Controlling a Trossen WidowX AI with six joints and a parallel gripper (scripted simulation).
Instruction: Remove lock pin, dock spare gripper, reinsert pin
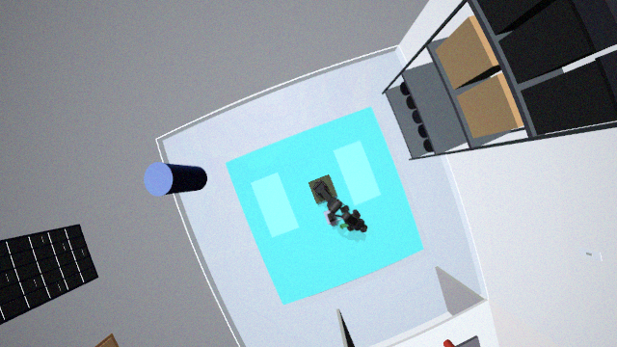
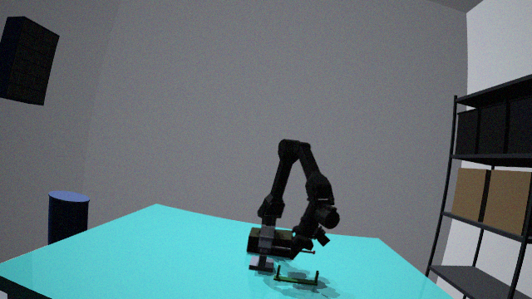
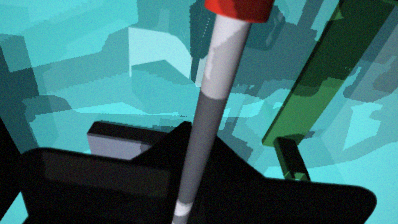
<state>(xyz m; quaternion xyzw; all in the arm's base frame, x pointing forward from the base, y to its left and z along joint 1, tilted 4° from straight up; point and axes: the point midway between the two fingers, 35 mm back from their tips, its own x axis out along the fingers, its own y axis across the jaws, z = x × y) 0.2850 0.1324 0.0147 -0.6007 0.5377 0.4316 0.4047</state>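
Note:
My gripper (image 2: 296, 252) (image 3: 192, 130) is shut on the lock pin (image 2: 307, 252) (image 3: 212, 100). The pin is a thin grey shaft with a red head, held roughly level above the table; its head sticks out to the right in the exterior view. The grey mount (image 2: 262, 264) (image 1: 328, 212) stands upright left of the gripper; part of a grey block (image 3: 120, 147) shows behind the left finger in the wrist view. Whether the pin's far end touches the mount cannot be told. A green cradle (image 2: 297, 281) (image 3: 310, 95) with two short uprights lies below the gripper. I cannot make out the spare gripper.
The arm's base (image 1: 315, 197) (image 2: 255, 241) stands behind the mount on the cyan table (image 1: 308, 280) (image 2: 145, 249). A blue cylinder (image 1: 159, 179) (image 2: 68, 216) and a shelf rack (image 1: 424, 106) (image 2: 446, 187) with boxes stand away from the table.

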